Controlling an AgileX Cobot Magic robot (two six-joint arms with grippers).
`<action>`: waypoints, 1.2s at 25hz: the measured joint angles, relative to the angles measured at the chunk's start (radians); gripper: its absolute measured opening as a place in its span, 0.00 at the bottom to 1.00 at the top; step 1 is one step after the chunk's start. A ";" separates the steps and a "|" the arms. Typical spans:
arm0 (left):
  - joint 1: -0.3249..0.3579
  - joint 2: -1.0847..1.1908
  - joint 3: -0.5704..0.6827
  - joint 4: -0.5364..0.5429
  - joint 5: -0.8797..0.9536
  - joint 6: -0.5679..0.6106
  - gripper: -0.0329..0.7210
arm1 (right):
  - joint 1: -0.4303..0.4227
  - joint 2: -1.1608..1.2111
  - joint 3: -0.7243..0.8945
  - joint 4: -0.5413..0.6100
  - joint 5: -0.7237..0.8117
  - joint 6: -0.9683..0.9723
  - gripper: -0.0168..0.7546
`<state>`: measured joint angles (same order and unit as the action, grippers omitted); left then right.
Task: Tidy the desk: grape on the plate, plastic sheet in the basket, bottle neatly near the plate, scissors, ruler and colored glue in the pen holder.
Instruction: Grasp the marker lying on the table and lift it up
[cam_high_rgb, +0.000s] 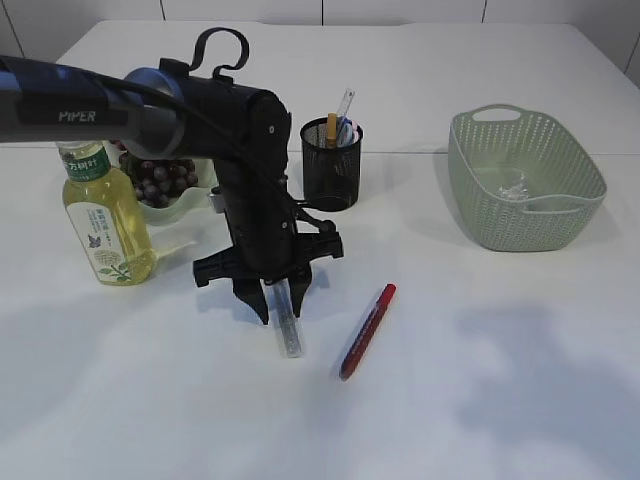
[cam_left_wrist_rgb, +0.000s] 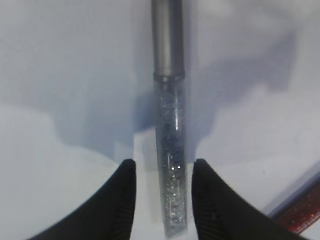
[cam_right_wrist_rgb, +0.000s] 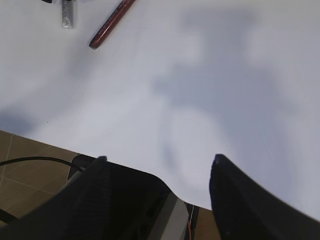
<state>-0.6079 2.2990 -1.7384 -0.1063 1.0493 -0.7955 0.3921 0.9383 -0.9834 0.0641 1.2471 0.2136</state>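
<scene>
Left wrist view shows the silver glitter glue pen (cam_left_wrist_rgb: 170, 150) lying on the table between the parted fingers of the left gripper (cam_left_wrist_rgb: 164, 200), long axis crossing the gap; the right gripper (cam_right_wrist_rgb: 157, 170), open, waits far off.

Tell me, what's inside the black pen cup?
The black mesh pen holder has a few things poking out the top: a clear ruler-like strip and an orange handle. Their lower parts are hidden by the mesh.
</scene>
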 joint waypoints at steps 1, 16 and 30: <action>0.000 0.000 0.000 0.000 -0.006 0.000 0.41 | 0.000 0.000 0.000 0.000 0.000 0.000 0.66; 0.000 0.028 0.000 0.008 -0.016 -0.001 0.35 | 0.000 0.000 0.000 0.002 0.000 -0.013 0.66; 0.000 0.029 -0.005 0.061 0.055 0.088 0.12 | 0.000 0.000 0.000 0.002 0.000 -0.015 0.66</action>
<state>-0.6079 2.3280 -1.7430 -0.0451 1.1043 -0.7074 0.3921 0.9383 -0.9834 0.0664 1.2471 0.1990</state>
